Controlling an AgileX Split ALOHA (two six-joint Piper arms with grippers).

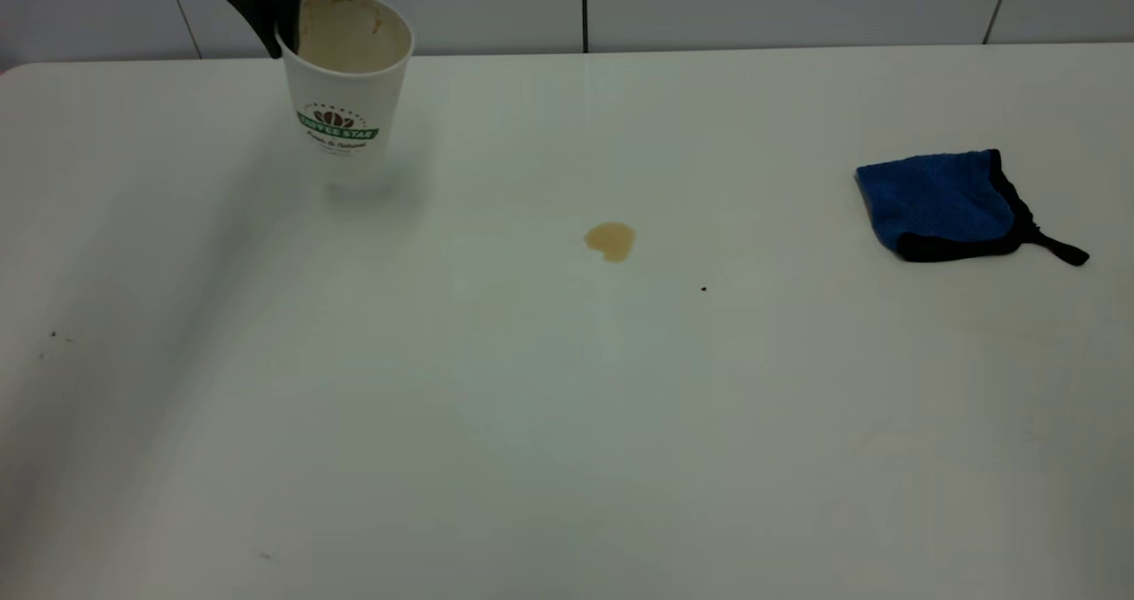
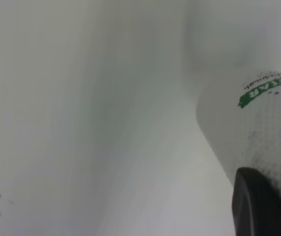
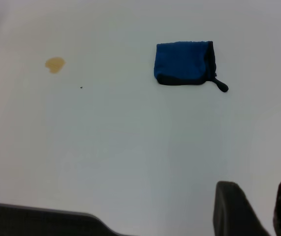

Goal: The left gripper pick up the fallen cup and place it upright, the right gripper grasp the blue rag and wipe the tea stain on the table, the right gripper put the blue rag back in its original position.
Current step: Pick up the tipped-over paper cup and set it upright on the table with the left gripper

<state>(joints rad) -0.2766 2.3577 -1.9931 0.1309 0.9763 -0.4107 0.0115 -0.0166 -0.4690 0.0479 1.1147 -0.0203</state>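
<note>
The white cup (image 1: pixel 347 86) with the green logo is held upright above the table's (image 1: pixel 567 423) back left, its tan-stained inside showing. My left gripper (image 1: pixel 282 42) reaches down from the top edge and is shut on the cup's rim. In the left wrist view one black finger (image 2: pixel 258 206) lies against the cup's textured wall (image 2: pixel 258 128). The tea stain (image 1: pixel 610 241) (image 3: pixel 54 64) sits near the table's middle. Flat at the right lies the blue rag (image 1: pixel 943 203) (image 3: pixel 183 62). My right gripper (image 3: pixel 257 189) shows only in its wrist view, open, well away from the rag.
A tiny dark speck (image 1: pixel 703 289) lies right of the stain, and a few faint specks (image 1: pixel 53 336) mark the left side. A grey panelled wall (image 1: pixel 797 2) runs behind the table's far edge.
</note>
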